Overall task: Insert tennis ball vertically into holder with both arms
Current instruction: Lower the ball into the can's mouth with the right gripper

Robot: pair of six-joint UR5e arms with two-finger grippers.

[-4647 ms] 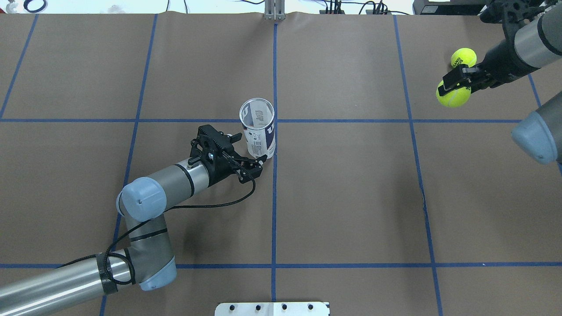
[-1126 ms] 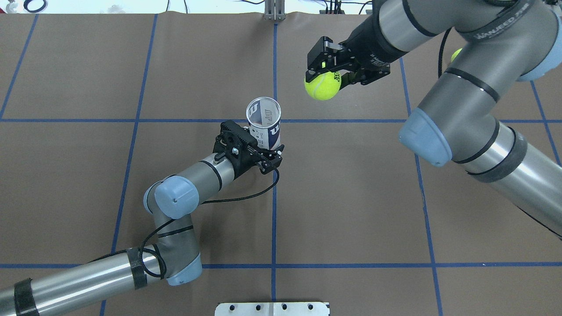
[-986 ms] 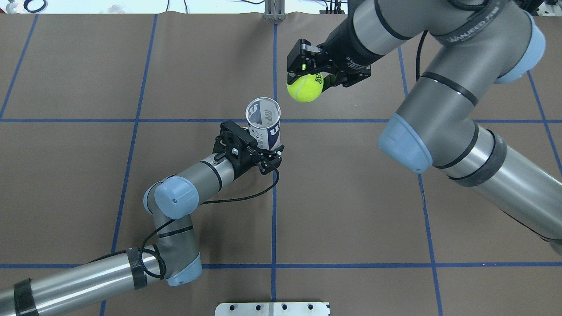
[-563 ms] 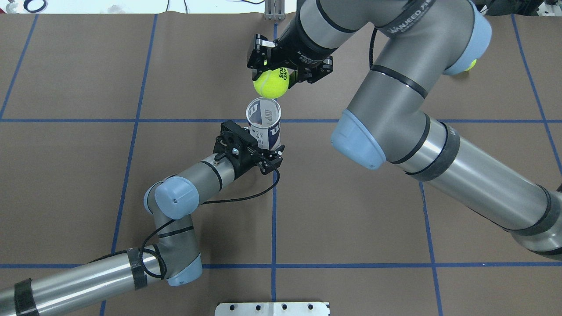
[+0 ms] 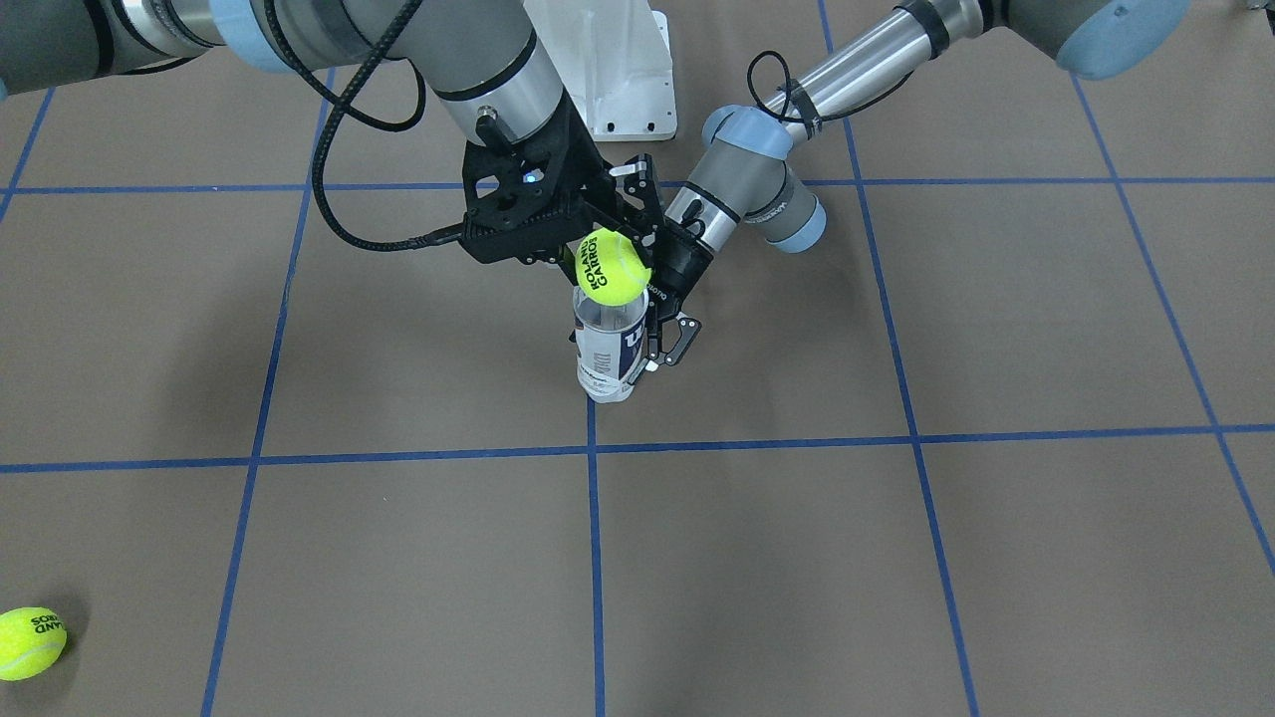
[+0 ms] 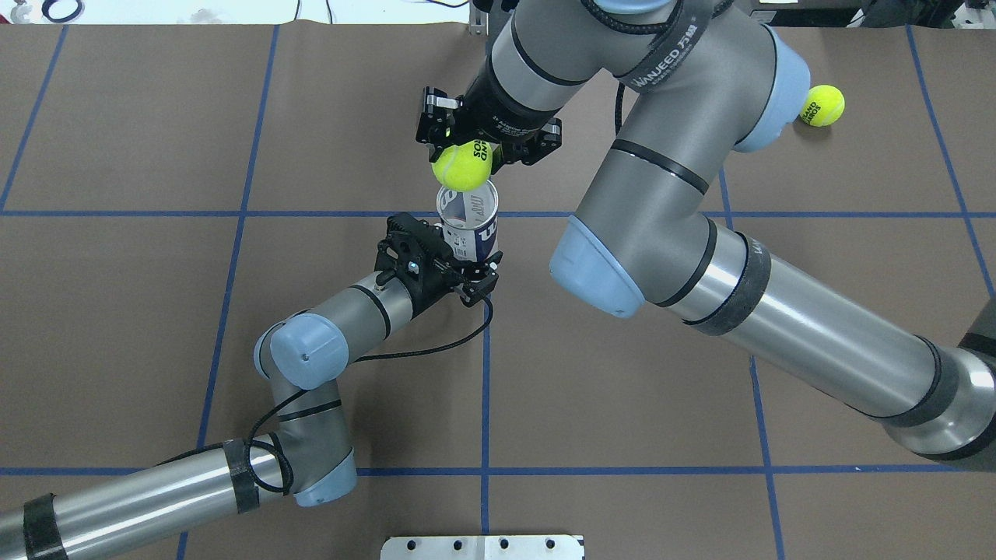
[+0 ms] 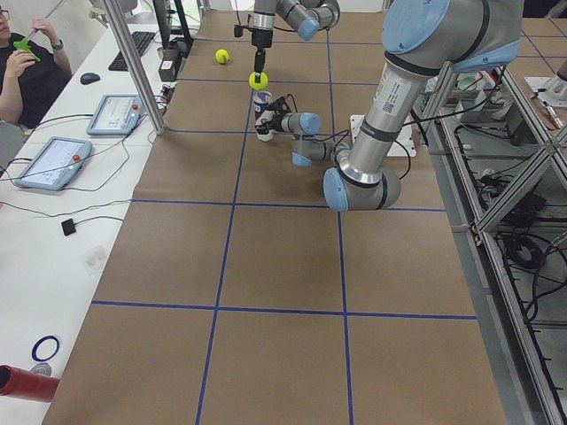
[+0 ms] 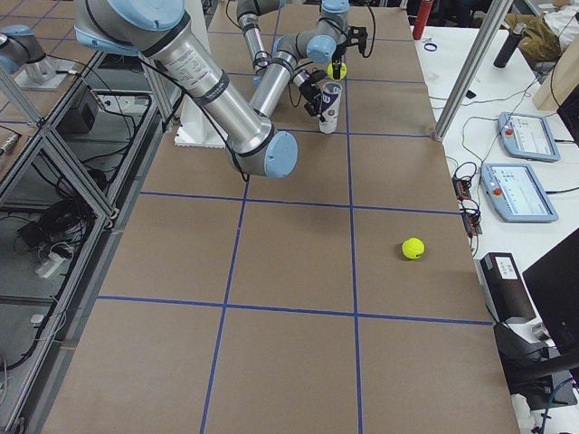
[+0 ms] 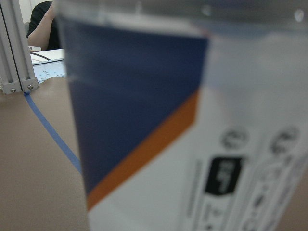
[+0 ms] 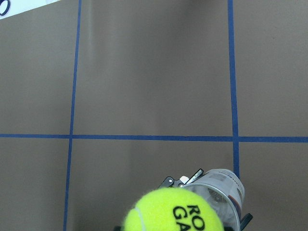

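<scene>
While in grip, one ball [image 6: 462, 167] of two, right hand [image 6: 464, 158]; one holder [image 6: 476, 229], left hand [image 6: 471, 266] still closing around it.

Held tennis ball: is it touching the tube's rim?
Cannot tell. The ball overlaps the tube rim in overhead and front views; side views are too small.

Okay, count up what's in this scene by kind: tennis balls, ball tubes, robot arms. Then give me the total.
Tennis balls: 2 (held ball, loose ball)
Holder: 1
Robot arms: 2 (left arm, right arm)
Total: 5
</scene>
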